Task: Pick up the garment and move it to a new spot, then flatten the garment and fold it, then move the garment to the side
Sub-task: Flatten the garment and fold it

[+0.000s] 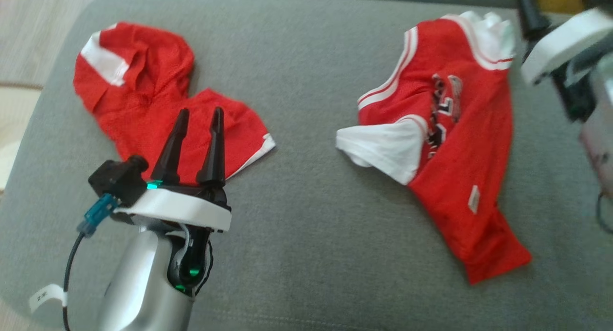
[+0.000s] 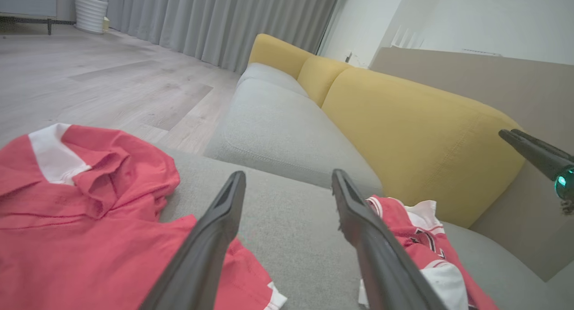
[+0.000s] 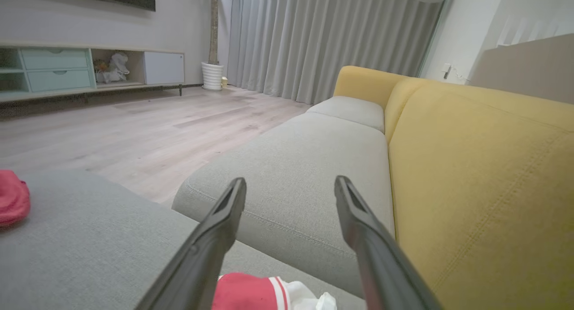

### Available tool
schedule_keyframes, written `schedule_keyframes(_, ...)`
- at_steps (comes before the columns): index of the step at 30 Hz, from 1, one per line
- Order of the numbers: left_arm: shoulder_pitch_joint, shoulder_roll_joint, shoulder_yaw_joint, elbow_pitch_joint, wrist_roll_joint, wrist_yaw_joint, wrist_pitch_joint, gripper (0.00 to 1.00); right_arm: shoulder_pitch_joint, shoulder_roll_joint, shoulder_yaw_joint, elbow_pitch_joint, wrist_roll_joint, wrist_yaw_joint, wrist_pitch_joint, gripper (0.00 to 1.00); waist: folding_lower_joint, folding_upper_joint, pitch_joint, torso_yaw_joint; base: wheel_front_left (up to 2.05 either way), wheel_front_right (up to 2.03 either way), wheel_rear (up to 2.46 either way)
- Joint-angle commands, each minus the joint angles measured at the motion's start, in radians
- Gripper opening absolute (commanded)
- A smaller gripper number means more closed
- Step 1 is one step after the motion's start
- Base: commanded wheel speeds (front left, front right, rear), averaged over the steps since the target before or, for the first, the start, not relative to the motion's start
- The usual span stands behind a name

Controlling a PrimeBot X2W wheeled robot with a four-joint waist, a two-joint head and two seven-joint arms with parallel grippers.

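A grey fabric sofa seat (image 1: 306, 235) fills the foreground, with yellow back cushions (image 3: 484, 175) behind it and a pale wooden floor (image 3: 134, 121) running off to grey curtains (image 3: 314, 36).

Two garments lie crumpled on the seat, well apart. A red mesh garment with a white band (image 1: 143, 91) is at the robot's left. A red-and-white basketball jersey (image 1: 479, 144) with dark lettering is at its right.

The left gripper (image 1: 200, 111) hovers over the near edge of the red mesh garment, its two dark fingers spread and holding nothing. The right gripper (image 3: 290, 181) is spread and empty too, just above the jersey's white-trimmed top end. It is blurred in the head view.

I cannot tell which piece is meant, but nothing is lifted yet, so the pick-up looks like the step in hand.

To do it well, I'd bring the open fingers down astride a raised fold near an edge rather than onto flat cloth. They should pinch enough thickness that thin mesh does not slip. Then the lift should go high enough that the trailing cloth clears the cushion and does not drag the other garment along.
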Motion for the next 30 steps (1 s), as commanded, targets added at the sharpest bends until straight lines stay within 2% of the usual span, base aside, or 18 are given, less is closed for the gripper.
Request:
schedule_keyframes(1,-0.018,0.012,0.039,-0.03,0.007,-0.002,-0.005,1.0,0.037,0.009,-0.019,-0.05,0.003,-0.001,-0.013,1.0,0.0,0.0,-0.043,-0.037,0.0,0.0,0.0)
schedule_keyframes(10,0.051,0.012,0.067,-0.04,0.005,-0.001,-0.005,1.0,0.393,0.086,-0.198,-0.347,-0.083,-0.001,-0.014,1.0,0.0,0.0,-0.151,-0.112,0.0,0.0,0.0)
schedule_keyframes(18,0.122,0.012,0.051,-0.056,-0.001,0.004,-0.005,1.0,0.755,0.221,-0.363,-0.547,-0.215,-0.001,-0.014,1.0,0.0,0.0,-0.178,-0.154,0.0,0.0,0.0)
schedule_keyframes(24,0.138,0.012,0.047,-0.058,0.004,0.005,-0.005,1.0,0.88,0.283,-0.41,-0.623,-0.291,-0.001,0.003,1.0,0.0,0.0,-0.166,-0.161,0.0,0.0,0.0)
schedule_keyframes(30,0.124,0.012,0.042,-0.056,0.013,0.002,-0.005,1.0,0.909,0.312,-0.425,-0.667,-0.345,-0.001,0.056,1.0,0.0,0.0,-0.14,-0.148,0.0,0.0,0.0)
